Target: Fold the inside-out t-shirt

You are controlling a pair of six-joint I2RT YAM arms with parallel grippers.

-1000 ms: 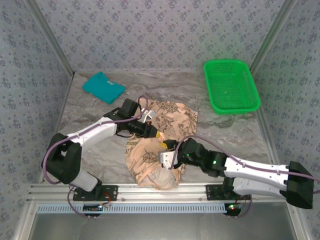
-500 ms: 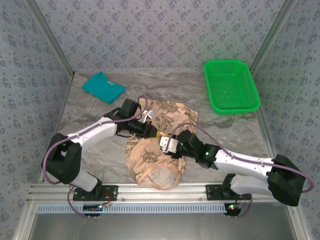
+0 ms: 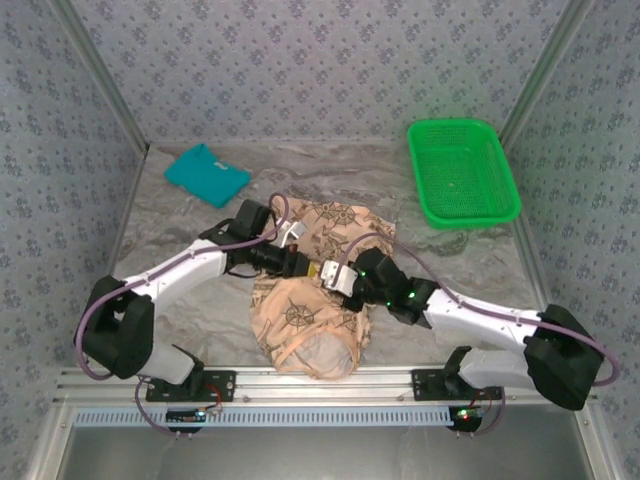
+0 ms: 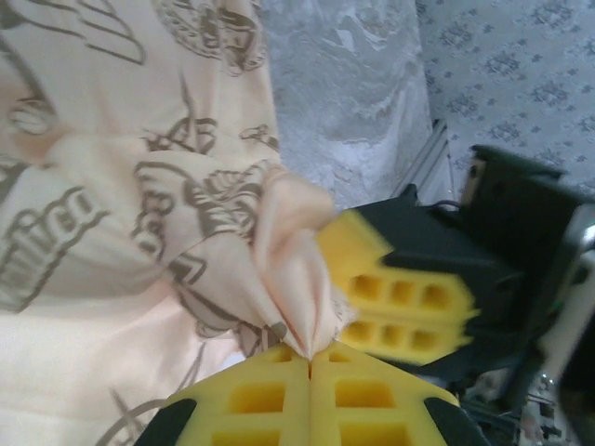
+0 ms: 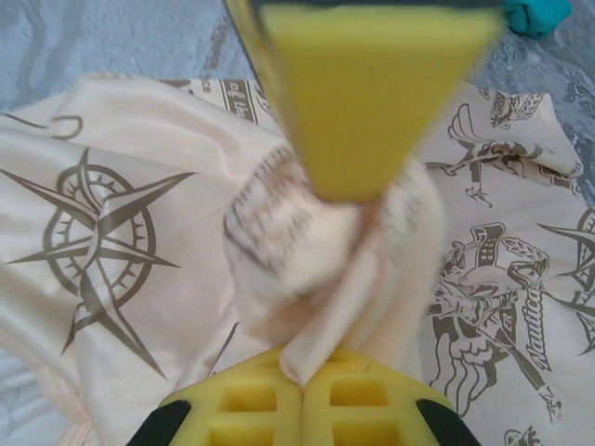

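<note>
Two pinches meet mid-shirt: my left gripper (image 4: 311, 364) and right gripper (image 5: 302, 379) each clamp the peach-beige compass-print cloth t-shirt (image 3: 298, 315), which runs near-to-far beneath them.

Two shirts lie on the one bench (image 3: 450, 270): one peach inside-out t-shirt (image 3: 300, 315) with compass prints and one teal folded shirt (image 3: 206, 174). There is one green plastic basket (image 3: 414, 165). The two white arms are one left arm (image 3: 185, 268) and one right arm (image 3: 480, 318), each carrying one yellow-padded end effector: the left end effector (image 4: 311, 358) and the right end effector (image 5: 302, 367).
</note>
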